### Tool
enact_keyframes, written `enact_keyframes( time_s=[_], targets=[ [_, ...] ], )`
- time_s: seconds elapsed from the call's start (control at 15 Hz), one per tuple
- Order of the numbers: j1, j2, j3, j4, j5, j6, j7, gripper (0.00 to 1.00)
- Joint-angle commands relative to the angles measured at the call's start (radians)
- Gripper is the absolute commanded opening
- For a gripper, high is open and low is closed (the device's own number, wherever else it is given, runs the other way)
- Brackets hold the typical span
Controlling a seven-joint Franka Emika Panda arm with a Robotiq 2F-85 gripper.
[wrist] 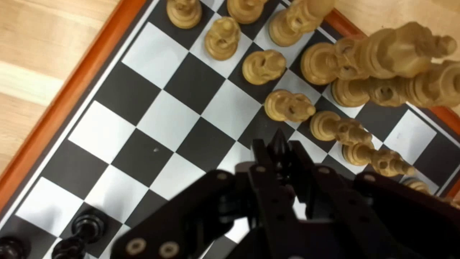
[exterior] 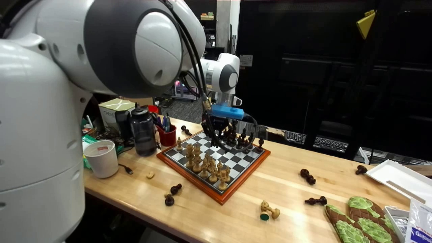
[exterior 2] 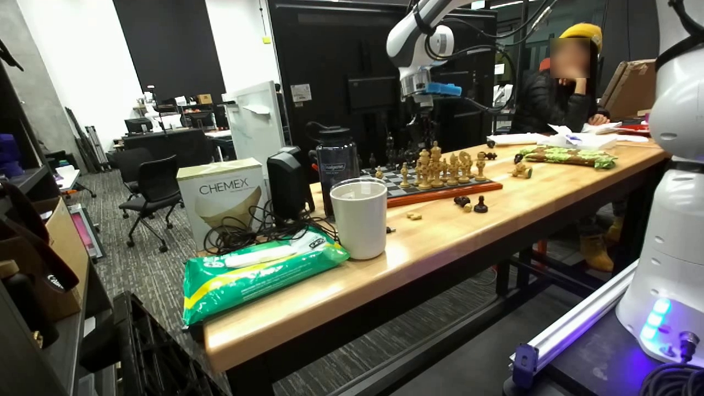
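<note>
Wrist view has my gripper point(wrist: 276, 145) narrow, pinching a dark piece point(wrist: 283, 158) over the board point(wrist: 154, 54) (whether its base touches down, I can't tell). Pale pieces point(wrist: 287, 106) stand on the board near that grip. In an exterior view I see other dark pieces point(exterior: 260, 145) upright on the board's opposite side, a pen cup point(exterior: 167, 136) just beside its corner, and toppled pieces point(exterior: 316, 201) around it on the table point(exterior: 287, 158).

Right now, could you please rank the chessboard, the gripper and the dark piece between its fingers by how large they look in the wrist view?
1. Chessboard, though cut off by the frame
2. Gripper, enlarged by nearness
3. Dark piece, partly hidden
</note>
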Motion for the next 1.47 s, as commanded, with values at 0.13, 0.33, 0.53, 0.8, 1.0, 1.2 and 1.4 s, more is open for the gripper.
enact_keyframes(
  time_s=[0.13, 0.33, 0.53, 0.8, 1.0, 1.2, 1.4],
  targets=[
    [-0.035, 0.062, 0.019, 0.095, -0.012, -0.077, -0.278, 0.05],
    [-0.036, 0.103, 0.023, 0.133, -0.018, -0.066, -0.386, 0.05],
    [-0.031, 0.133, 0.026, 0.15, -0.028, -0.035, -0.443, 0.05],
    [-0.025, 0.151, 0.03, 0.153, -0.05, 0.013, -0.475, 0.05],
    [-0.027, 0.157, 0.037, 0.15, -0.051, 0.04, -0.495, 0.05],
    [-0.025, 0.158, 0.042, 0.148, -0.051, 0.054, -0.507, 0.48],
    [-0.023, 0.158, 0.048, 0.153, -0.047, 0.054, -0.52, 0.66]
  ],
)
